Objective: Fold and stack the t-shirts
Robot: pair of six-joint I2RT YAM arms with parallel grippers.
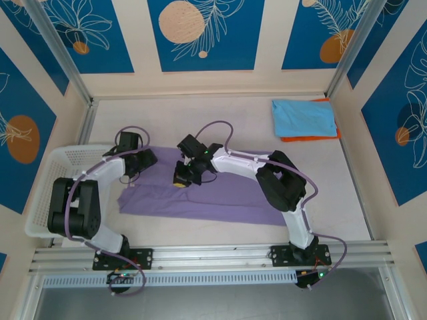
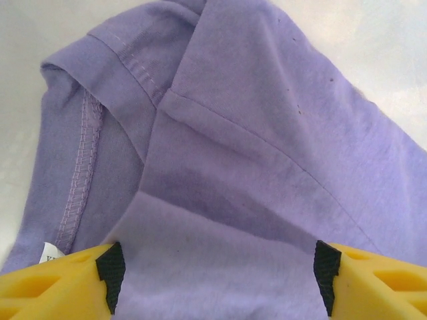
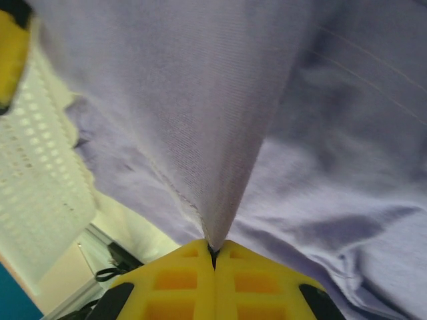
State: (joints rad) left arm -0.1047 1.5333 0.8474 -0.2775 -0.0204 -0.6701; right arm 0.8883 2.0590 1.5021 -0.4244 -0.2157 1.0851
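One fold in hand: right gripper (image 3: 213, 257) pinched the lavender tee (image 1: 220, 197), left gripper (image 2: 217, 273) stood open over it; left regrasp likely next.

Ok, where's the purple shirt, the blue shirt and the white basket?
purple t-shirt (image 1: 200, 200), top view, flat middle of the cloth.
light blue t-shirt (image 1: 303, 117), top view, middle of its folded top.
white basket (image 1: 70, 159), top view, bare mesh near its far corner.

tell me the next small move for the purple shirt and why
Probably draw the right end effector toward the near edge, folding the lavender t-shirt over: it is shut on a tented ridge of cloth, while the left end effector stands open, gripping nothing.
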